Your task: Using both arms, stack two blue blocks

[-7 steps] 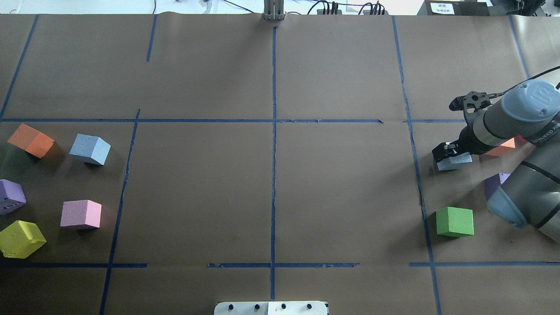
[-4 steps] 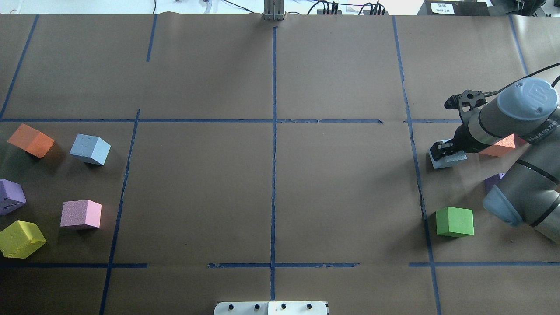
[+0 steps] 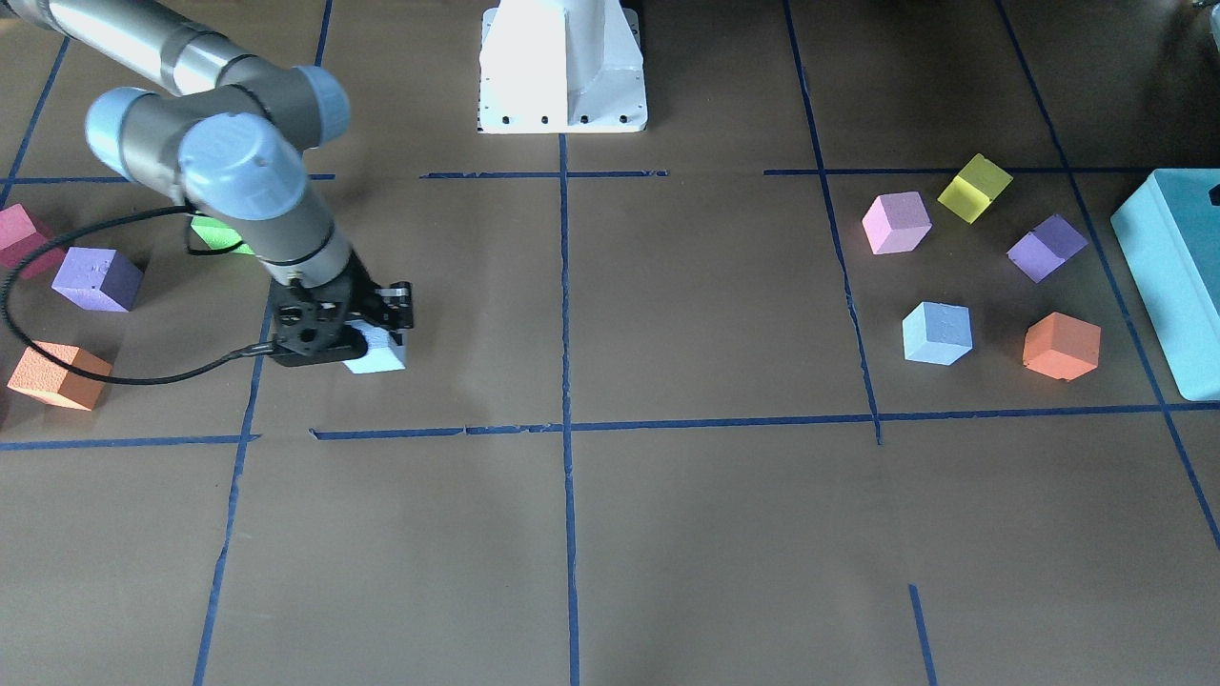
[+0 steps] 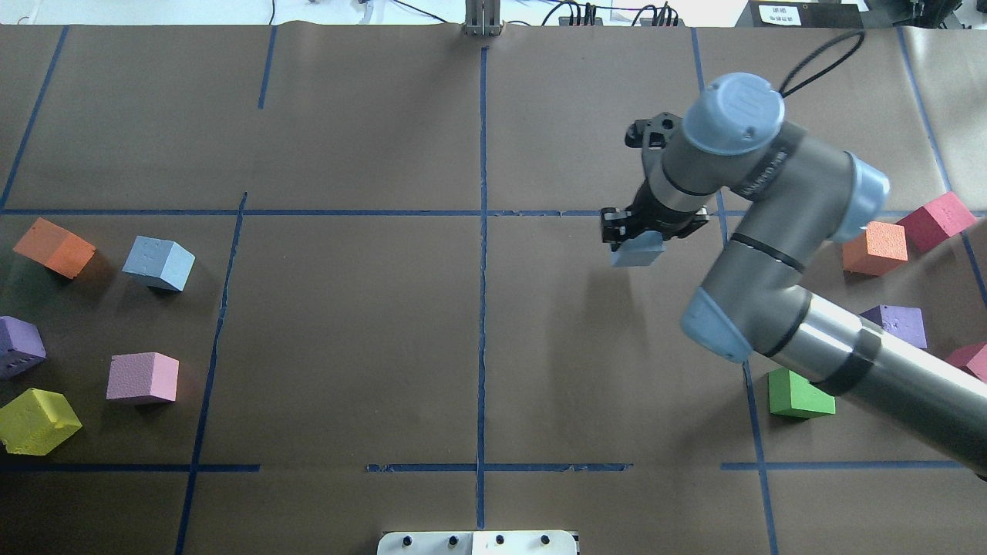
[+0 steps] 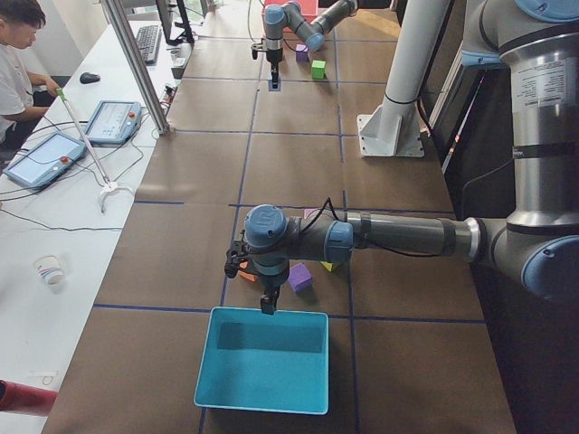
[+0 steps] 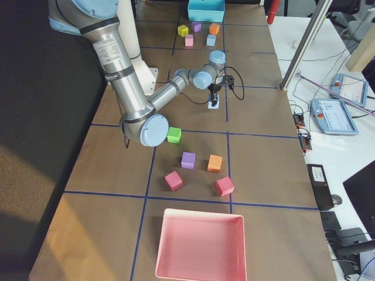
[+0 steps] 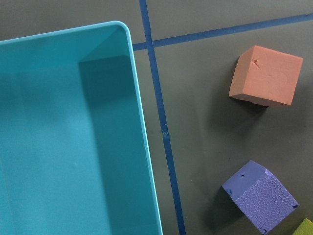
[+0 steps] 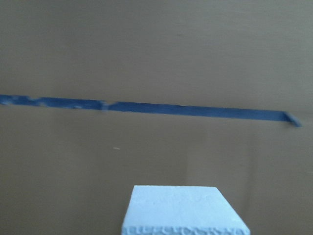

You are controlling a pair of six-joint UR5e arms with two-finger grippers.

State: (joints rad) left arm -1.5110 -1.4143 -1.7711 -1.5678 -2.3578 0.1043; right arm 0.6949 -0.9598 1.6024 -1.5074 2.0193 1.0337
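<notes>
as the left claw (image 5: 268,303) is shown only by the side camera, where it hangs at the rim of the teal box (image 5: 262,371), it cannot be told whether it is wide or narrow. further to the right, the resting blue block (image 4: 158,263) is found on the surface (image 4: 347,347), just beside an orange cube (image 4: 54,247). more to the right, past the middle line, the carried blue block (image 4: 638,253) is gripped between the fingers of the right claw (image 4: 644,235) and seems to be lifted off the surface.

the step in hand is judged to be the carrying of this block to a stacking place. it is done well if the block is kept level, lowered straight, and released only when its bottom face lies flat. the grip should be firm but not hard, because the cubes appear to be of soft foam, with grainy faces and sharp edges, which may be dented. the surface is covered with matte brown paper, divided by blue tape (image 4: 482,308).
</notes>
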